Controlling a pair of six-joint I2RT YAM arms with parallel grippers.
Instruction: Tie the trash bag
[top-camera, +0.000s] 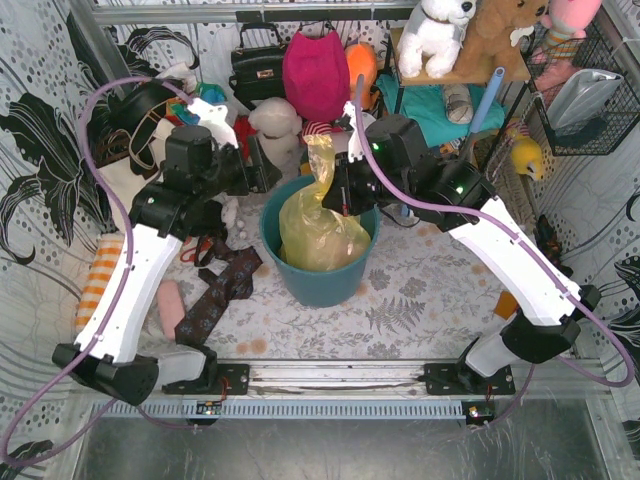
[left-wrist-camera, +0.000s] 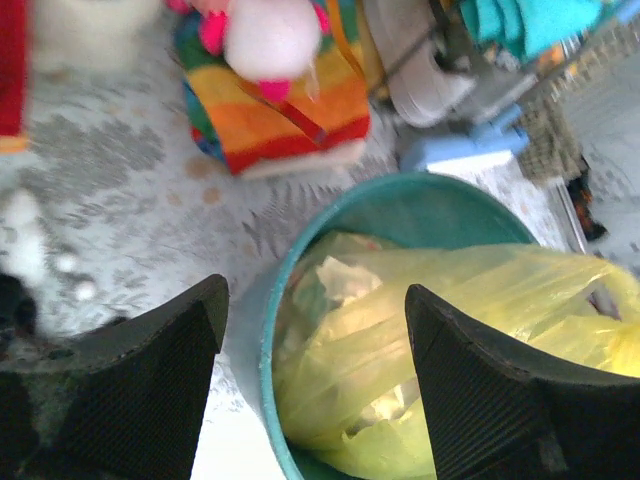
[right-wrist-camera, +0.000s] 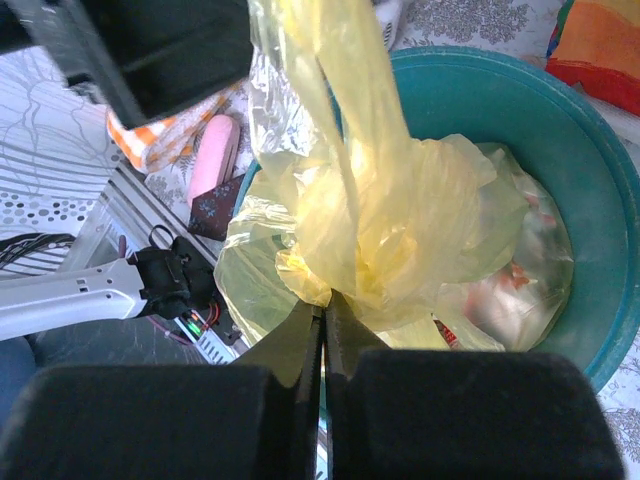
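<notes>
Sitting inside the round teal bin (top-camera: 318, 285) at the middle of the tabletop (top-camera: 425, 290), the trash bag (top-camera: 318, 235) fills the bin nearly to its rim, crinkled and translucent, with pale paper showing through its yellow-green plastic. One long strip of the bag's top is drawn out and stands up from the bin toward the far edge. In the right wrist view this strip runs to the upper border of the picture, so its end is out of sight there.

The right hand (top-camera: 344, 192) is over the bin's far right rim with its fingers (right-wrist-camera: 300, 345) pressed together, pinching a bunched fold of the bag where the strip meets the gathered plastic. Only a thin line shows between the two fingers.

The left hand (top-camera: 258, 172) hovers beside the bin's far left rim, apart from the bag. Its two dark fingers (left-wrist-camera: 150, 390) are spread wide, and the bin's rim and the bag show in the gap between them, touching neither.

A dark patterned tie (top-camera: 222, 290) lies on the tabletop left of the bin, and an orange and white striped cloth (top-camera: 100, 282) rests by the left edge. A rainbow-striped cloth (left-wrist-camera: 280, 110) sits beyond the bin in the left wrist view.
</notes>
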